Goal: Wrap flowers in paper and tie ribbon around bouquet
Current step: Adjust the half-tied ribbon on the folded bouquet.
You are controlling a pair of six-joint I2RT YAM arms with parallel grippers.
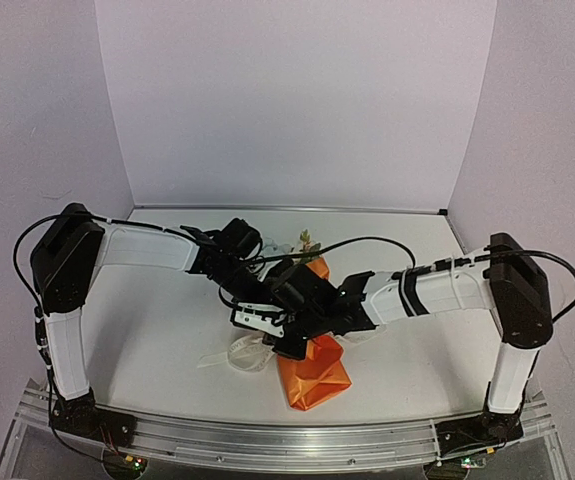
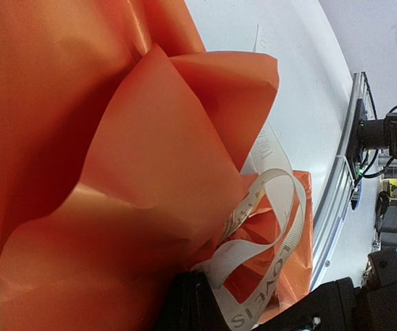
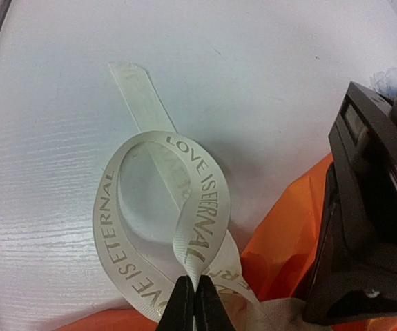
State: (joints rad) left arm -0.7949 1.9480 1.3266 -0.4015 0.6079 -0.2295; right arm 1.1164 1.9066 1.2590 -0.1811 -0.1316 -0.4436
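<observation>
- Right wrist view: right hand (image 3: 190,303) clenched, fingertips pinching the ribbon (image 3: 201,207) where its loop crosses itself.
- Cream ribbon with dark lettering: the loop stands just ahead of the right hand, and one flat tail lies on the worktop (image 3: 267,76) beyond the loop.
- Orange paper (image 3: 288,227), crinkled, lies just right of and beneath the right hand.
- Closed left hand (image 2: 188,307): what it grips cannot be told; paper fills the space ahead of it and the ribbon curls just beside it.
- Top external view: bouquet (image 1: 312,375) lies on the worktop beneath both hands.
</observation>
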